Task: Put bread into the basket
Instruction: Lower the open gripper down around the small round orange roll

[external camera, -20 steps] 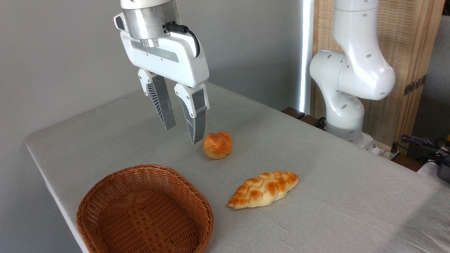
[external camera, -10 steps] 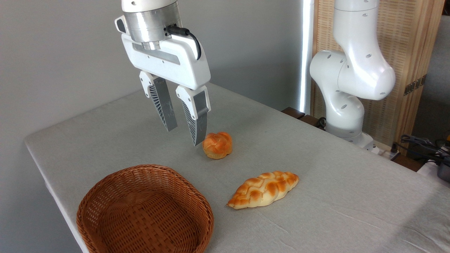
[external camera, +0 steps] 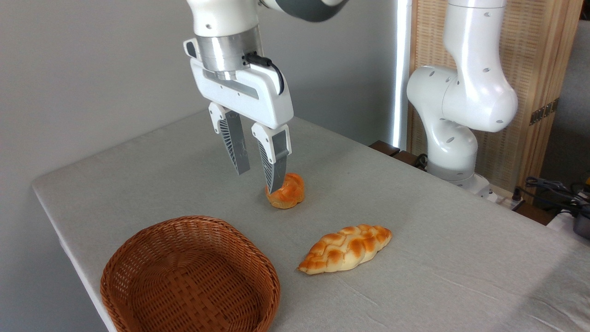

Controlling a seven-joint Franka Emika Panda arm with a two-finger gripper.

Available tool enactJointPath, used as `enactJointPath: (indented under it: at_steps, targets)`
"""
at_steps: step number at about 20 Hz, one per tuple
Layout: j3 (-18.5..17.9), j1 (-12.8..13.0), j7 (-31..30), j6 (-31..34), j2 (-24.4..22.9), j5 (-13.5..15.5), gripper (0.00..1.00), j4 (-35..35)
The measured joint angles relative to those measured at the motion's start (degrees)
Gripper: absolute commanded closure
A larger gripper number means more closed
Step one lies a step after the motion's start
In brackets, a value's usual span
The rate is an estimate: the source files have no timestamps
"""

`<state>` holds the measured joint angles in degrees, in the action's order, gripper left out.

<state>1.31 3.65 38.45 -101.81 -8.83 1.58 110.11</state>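
The gripper [external camera: 258,180] hangs over the middle of the table [external camera: 415,221], pointing down, with its two ribbed grey fingers [external camera: 235,147] spread apart and nothing between them. The nearer fingertip overlaps the left edge of the bun [external camera: 289,193] in the picture; whether it touches the crust or simply passes in front of it cannot be told. The farther finger stands to the left of the bun, above bare cloth.

The bun sits on the table, round and knotted, golden-orange with paler creases. It lies near the centre of the grey cloth, well apart from the basket [external camera: 138,276].

The basket is at the near left corner of the table, a wide, shallow, reddish-brown woven bowl, with nothing inside it. Its near side is cut off by the bottom edge of the picture.

A longer braided loaf [external camera: 345,249] lies to the right of the basket and nearer than the bun, its pointed ends angled from near left to far right. It touches neither the bun nor the basket.

The arm's white base [external camera: 456,115] stands at the far right edge of the table, in front of a wooden slatted screen [external camera: 530,55].
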Motion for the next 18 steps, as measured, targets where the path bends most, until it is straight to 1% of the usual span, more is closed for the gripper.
enactJointPath:
  at_steps: [3,5,8,15,18]
  targets:
    - [0.1,2.0,0.0,-4.8,-3.4,3.5,0.00,7.0]
    - [0.1,3.0,0.0,-5.6,-4.9,4.3,0.00,10.3]
    - [0.1,5.0,-0.1,-5.7,-5.9,5.3,0.00,13.5]
    - [0.3,8.9,-0.1,-5.9,-5.9,5.6,0.00,19.0]
    - [0.4,9.5,-0.1,-6.1,-5.8,5.6,0.00,20.2]
